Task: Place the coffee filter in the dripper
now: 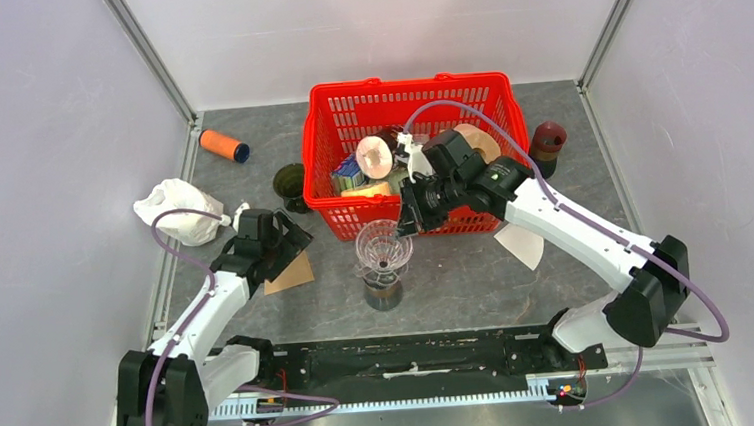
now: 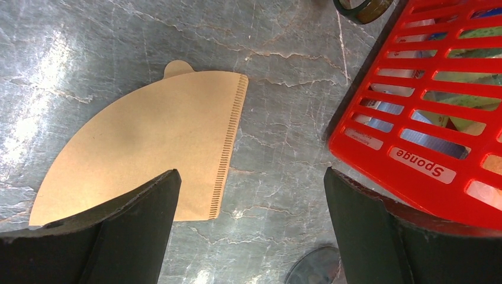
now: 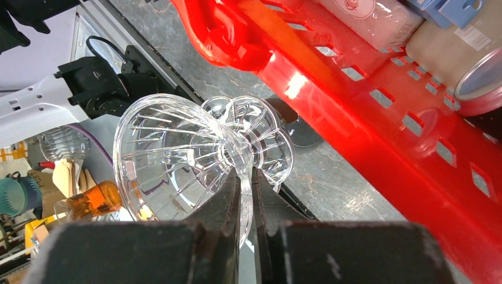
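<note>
Right jaws clenched on the dripper's rim, left jaws spread wide above the coffee filter.
The brown coffee filter lay flat on the grey counter, folded into a fan, directly under the released left jaws and untouched by them, with the red basket just beside it. The right jaws pinched the rim of the clear glass dripper, which sat in front of the basket, near the filter but apart from it.
</note>
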`<state>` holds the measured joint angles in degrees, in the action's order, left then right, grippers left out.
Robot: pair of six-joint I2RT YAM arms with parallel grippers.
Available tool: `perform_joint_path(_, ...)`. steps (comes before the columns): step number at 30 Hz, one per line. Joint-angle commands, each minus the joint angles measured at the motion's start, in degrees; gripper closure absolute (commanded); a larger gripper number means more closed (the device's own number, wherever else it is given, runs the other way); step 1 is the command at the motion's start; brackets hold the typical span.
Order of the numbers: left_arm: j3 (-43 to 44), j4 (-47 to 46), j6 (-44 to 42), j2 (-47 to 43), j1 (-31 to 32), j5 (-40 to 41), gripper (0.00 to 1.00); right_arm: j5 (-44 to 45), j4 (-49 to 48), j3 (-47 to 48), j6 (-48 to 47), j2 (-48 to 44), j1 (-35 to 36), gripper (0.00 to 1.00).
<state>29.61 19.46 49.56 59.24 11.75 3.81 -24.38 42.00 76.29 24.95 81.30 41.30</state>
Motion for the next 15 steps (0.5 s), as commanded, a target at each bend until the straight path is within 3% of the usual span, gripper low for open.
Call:
perform_joint_path(1,0.5,-2.0,-1.8,-0.4,0.2,-1.1,0.02,-1.5,-2.8,0.7,-2.5,0.7,0.3,0.98)
perform_joint_path(15,0.2,-1.8,-1.5,-1.4,0.2,-1.0,0.02,0.6,-1.7,0.6,-3.3,3.7,3.1,0.93)
